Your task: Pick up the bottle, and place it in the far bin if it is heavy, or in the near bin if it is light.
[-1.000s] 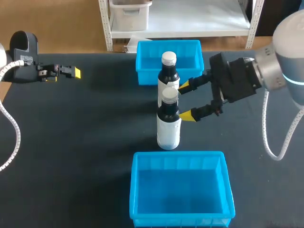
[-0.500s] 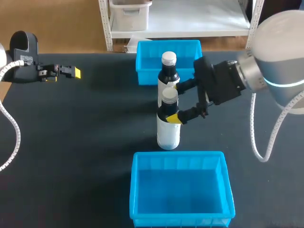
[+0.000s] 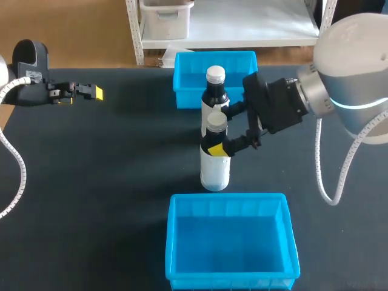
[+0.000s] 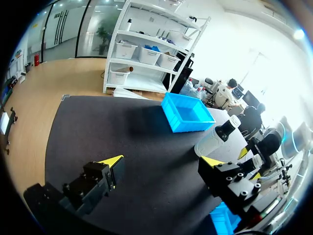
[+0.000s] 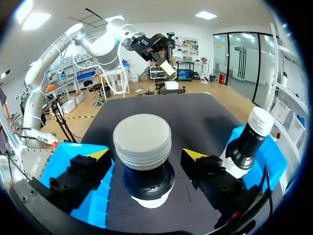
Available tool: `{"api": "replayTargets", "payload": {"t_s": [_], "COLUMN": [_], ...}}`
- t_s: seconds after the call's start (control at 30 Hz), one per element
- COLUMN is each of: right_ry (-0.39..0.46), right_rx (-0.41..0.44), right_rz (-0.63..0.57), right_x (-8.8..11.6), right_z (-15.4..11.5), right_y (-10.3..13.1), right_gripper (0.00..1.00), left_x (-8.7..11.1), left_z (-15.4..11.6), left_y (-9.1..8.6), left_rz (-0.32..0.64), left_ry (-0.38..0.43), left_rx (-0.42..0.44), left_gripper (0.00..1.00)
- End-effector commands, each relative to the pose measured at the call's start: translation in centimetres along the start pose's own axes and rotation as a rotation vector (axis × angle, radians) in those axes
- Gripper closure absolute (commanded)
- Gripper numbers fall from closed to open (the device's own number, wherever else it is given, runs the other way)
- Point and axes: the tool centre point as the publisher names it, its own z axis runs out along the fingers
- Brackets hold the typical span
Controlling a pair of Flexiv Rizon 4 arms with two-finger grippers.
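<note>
Two dark bottles with white caps and white labels stand upright mid-table. The nearer bottle (image 3: 214, 159) (image 5: 143, 147) has its neck between the fingers of my right gripper (image 3: 218, 130) (image 5: 145, 154), which is open, with a gap at each yellow tip. The farther bottle (image 3: 215, 92) (image 5: 248, 142) stands just behind it, beside the far finger. My left gripper (image 3: 90, 92) (image 4: 163, 161) is open and empty over the far-left table. The far blue bin (image 3: 183, 76) (image 4: 188, 115) and the near blue bin (image 3: 176, 242) both hold nothing.
The bottles stand in line between the two bins on the dark mat (image 3: 109, 182). My right arm comes in from the right, level with the bottles. In the right wrist view the near bin (image 5: 63, 152) lies beside one finger and the far bin (image 5: 271, 154) behind the second bottle.
My right gripper has moved left until its fingers straddle the nearer bottle's neck. The left arm, both bottles and both bins have stayed put.
</note>
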Motion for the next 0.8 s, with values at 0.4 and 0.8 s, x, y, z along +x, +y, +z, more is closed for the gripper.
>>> {"api": "replayTargets", "payload": {"t_s": [0.4, 0.8], "right_ry": [-0.009, -0.007], "right_rx": [-0.004, 0.003], "right_rz": [0.002, -0.001], "right_x": [-0.01, -0.08], "right_z": [0.25, 0.17], "right_y": [-0.28, -0.16], "right_gripper": [0.39, 1.0], "left_x": [0.0, 0.0], "left_z": [0.0, 0.0], "left_y": [0.0, 0.0], "left_rz": [0.0, 0.0], "left_ry": [0.0, 0.0], "left_rx": [0.0, 0.0], "left_gripper": [0.0, 0.0]}}
